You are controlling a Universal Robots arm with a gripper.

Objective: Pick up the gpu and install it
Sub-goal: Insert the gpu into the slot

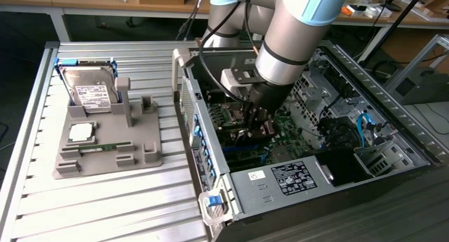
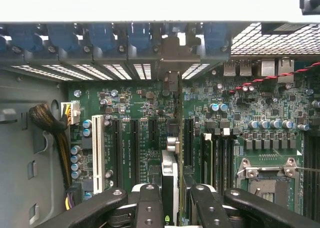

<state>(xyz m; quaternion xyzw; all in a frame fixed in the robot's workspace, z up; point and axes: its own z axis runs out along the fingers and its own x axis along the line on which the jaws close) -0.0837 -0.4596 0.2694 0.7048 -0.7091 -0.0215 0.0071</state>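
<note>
While the gpu (image 2: 170,174) stands edge-on at the motherboard (image 2: 125,105) slots inside the case (image 2: 30,153), we see the claw (image 2: 172,204) clamped on its near edge. We judge it light, stiff, fragile: hold the board edges, never the contacts, and squeeze gently.

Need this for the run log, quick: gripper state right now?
Gripper: shut on the gpu, holding it edge-on over the motherboard inside the case.
</note>
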